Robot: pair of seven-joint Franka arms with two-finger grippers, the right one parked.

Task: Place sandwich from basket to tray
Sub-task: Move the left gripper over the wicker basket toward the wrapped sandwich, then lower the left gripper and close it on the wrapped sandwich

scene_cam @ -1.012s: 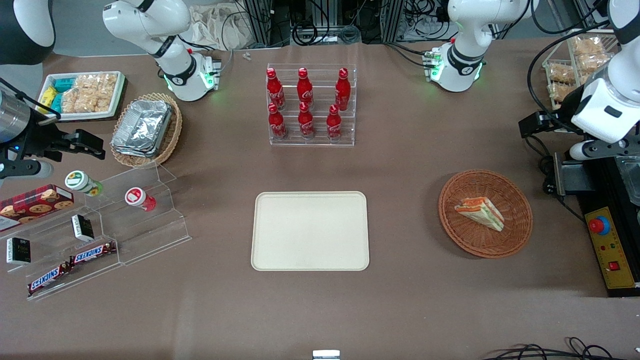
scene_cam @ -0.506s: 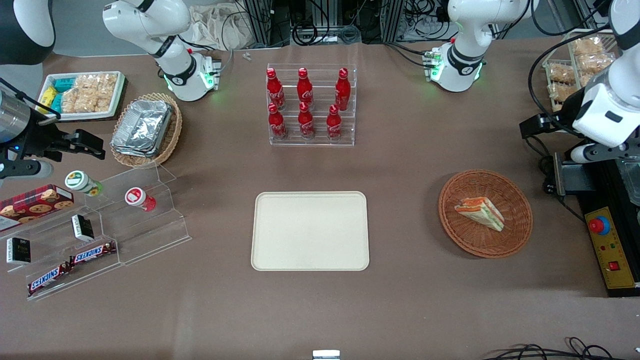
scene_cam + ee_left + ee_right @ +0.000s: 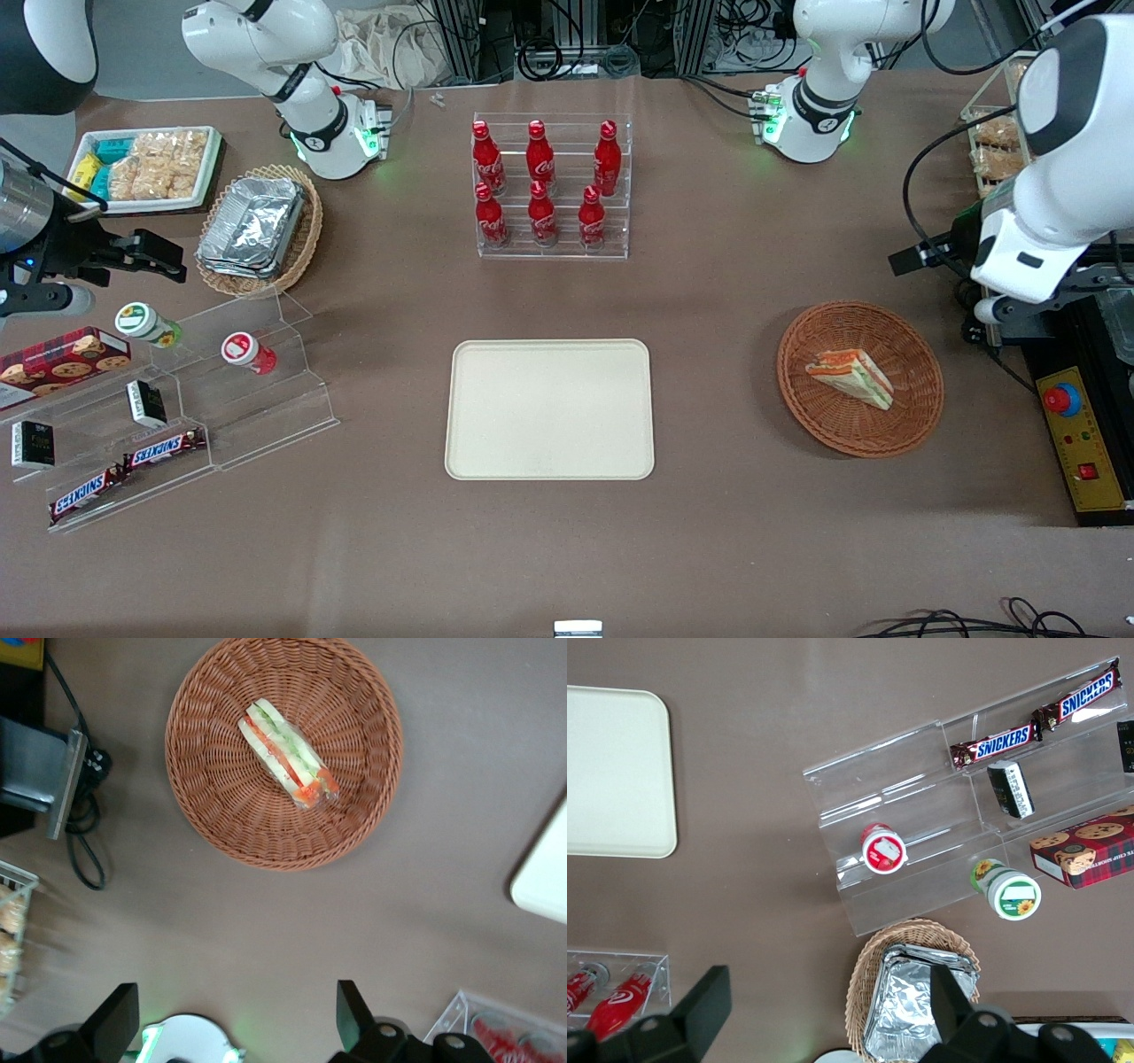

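From the front, the brown counter [image 3: 726,549] carries the basket [image 3: 912,425] near the working arm's end, and the sandwich [image 3: 850,376] lies inside it, on the woven bottom, with its layered side turned up. The tray [image 3: 549,409] lies flat in the middle of the counter, nearer to the front edge than the rack of red bottles [image 3: 551,188], and nothing lies on it. Basket and tray are well apart. The working arm hangs over the counter's edge at its own end, farther from the front camera than the basket and higher than it; the claw's dark finger sticks out from under the white arm body in this view. Toward the parked arm's end stand a tan basket with foil containers [image 3: 257,227] and a clear stepped stand [image 3: 190,412] with snack bars and small cups.

In the left wrist view, the claw [image 3: 237,1020] looks down at the counter, and its two dark fingers [image 3: 351,1013] stand wide apart with nothing between them. The sandwich [image 3: 287,754] lies in the basket [image 3: 213,797], close to its centre, clear of the rim. The claw is above bare counter beside the basket and touches neither the basket nor the sandwich. A rounded corner of the tray [image 3: 544,879] shows at the border of this view

In the right wrist view, one end of the tray [image 3: 616,771] shows, with two corners, with the clear stepped stand [image 3: 921,815] apart from it
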